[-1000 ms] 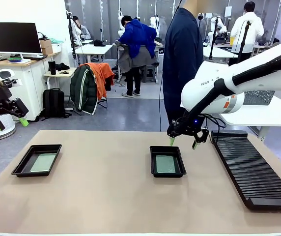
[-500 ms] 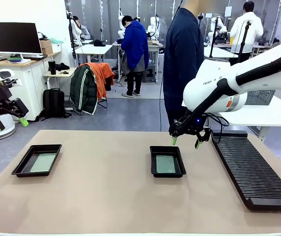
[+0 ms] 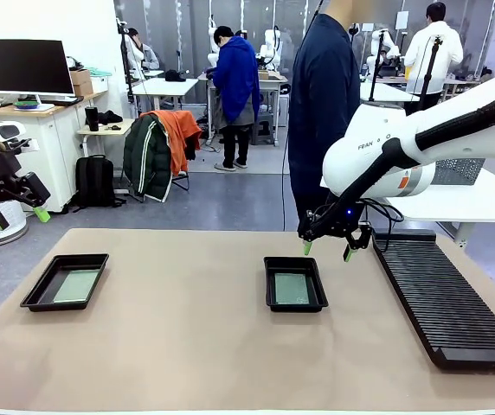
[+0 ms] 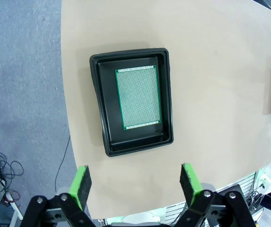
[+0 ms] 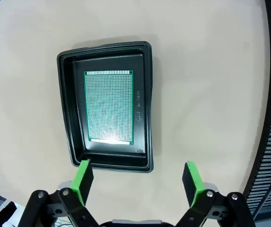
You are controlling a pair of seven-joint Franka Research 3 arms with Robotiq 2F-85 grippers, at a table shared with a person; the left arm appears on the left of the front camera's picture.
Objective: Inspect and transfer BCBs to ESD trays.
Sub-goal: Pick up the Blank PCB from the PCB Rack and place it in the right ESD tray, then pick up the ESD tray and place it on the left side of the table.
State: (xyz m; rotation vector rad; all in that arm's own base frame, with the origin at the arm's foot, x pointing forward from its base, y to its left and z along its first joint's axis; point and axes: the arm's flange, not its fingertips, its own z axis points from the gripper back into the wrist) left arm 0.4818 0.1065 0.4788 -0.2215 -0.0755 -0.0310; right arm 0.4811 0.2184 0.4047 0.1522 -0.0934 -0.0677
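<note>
Both boards already lie in their trays [image 3: 295,284], so with my right gripper [image 3: 326,249] wide and empty just behind the middle tray, I'd judge withdrawal comes next.

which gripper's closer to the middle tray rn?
Right. The right gripper hangs open just above and behind the middle tray, slightly toward the ribbed rack. The left gripper sits open off the table's left edge, beyond the left tray.
</note>
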